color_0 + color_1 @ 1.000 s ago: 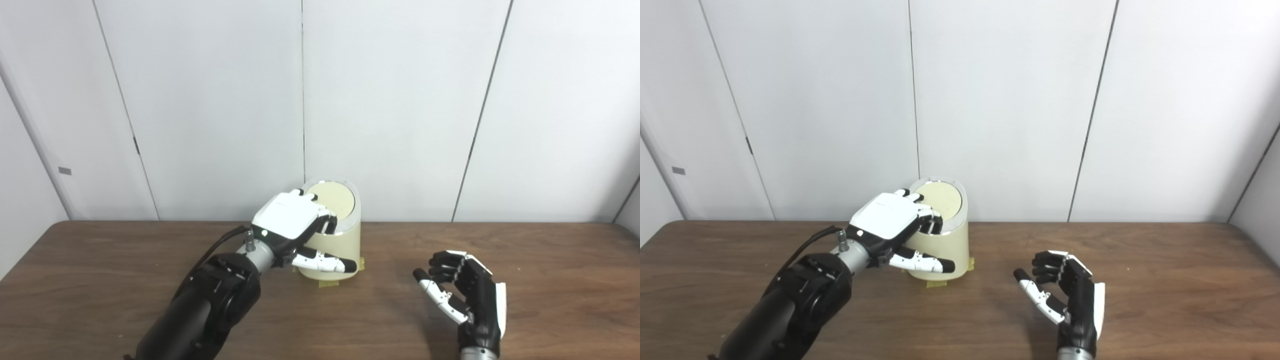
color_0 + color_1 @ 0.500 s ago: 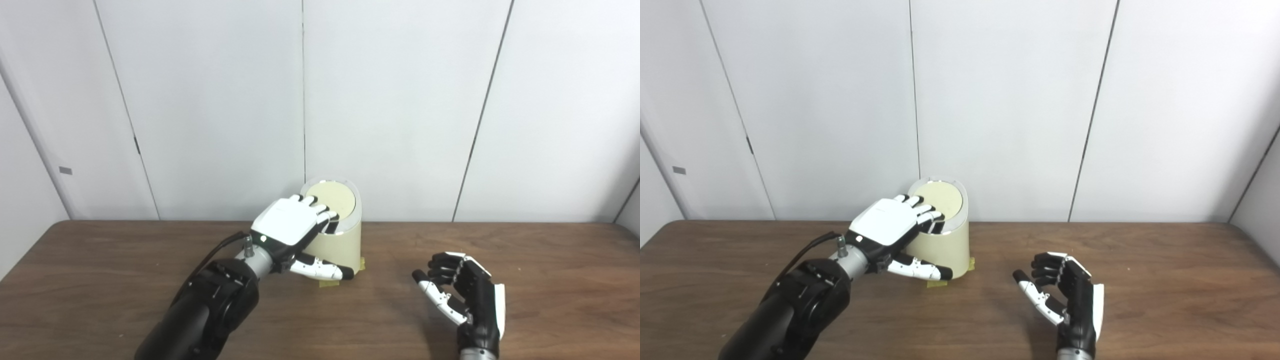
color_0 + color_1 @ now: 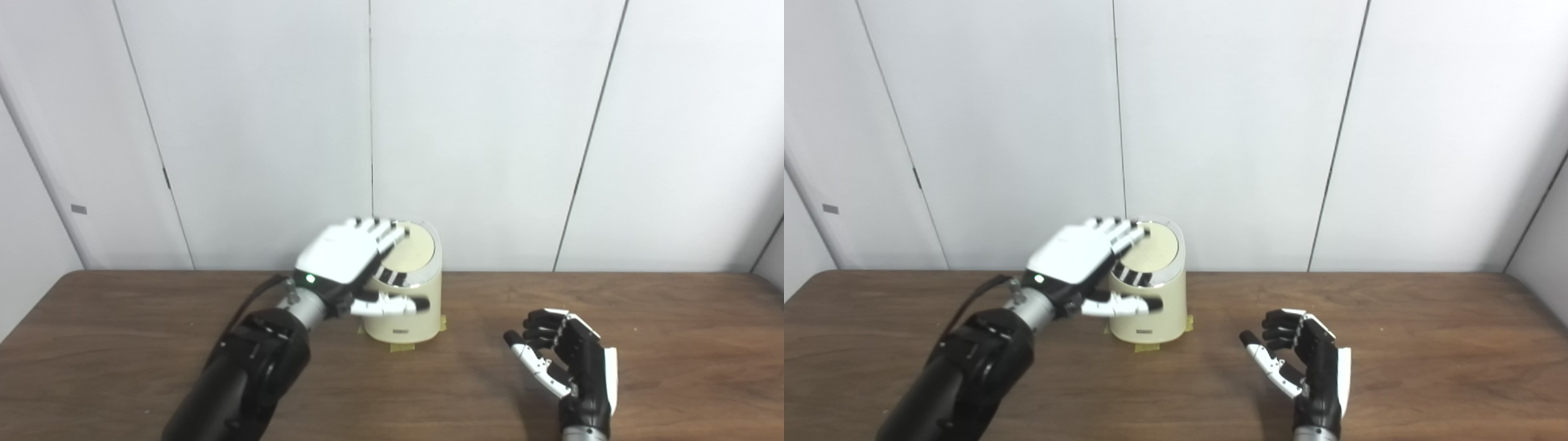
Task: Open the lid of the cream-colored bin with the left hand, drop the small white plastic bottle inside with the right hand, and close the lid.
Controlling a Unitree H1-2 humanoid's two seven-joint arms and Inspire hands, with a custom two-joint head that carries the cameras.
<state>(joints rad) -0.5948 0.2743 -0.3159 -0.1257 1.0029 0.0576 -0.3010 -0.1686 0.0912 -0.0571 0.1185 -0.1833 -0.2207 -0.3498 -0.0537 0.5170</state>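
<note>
The cream-colored bin (image 3: 405, 306) stands at the back middle of the table, its round lid (image 3: 415, 245) lying shut and flat within a shiny rim. My left hand (image 3: 346, 257) hovers at the bin's left top edge, open, fingers stretched over the lid's left part and thumb in front of the bin wall. My right hand (image 3: 566, 364) rests to the right of the bin near the front edge, palm turned left, fingers curled loosely with nothing in them. No small white bottle shows in either view.
Yellow tape tabs (image 3: 401, 347) mark the bin's base on the brown wooden table (image 3: 122, 343). White wall panels (image 3: 490, 122) stand close behind the bin.
My left hand has lifted and straightened its fingers, moving from the bin's front rim up over the lid. The lid now lies flat and shut. The right hand has stayed put.
</note>
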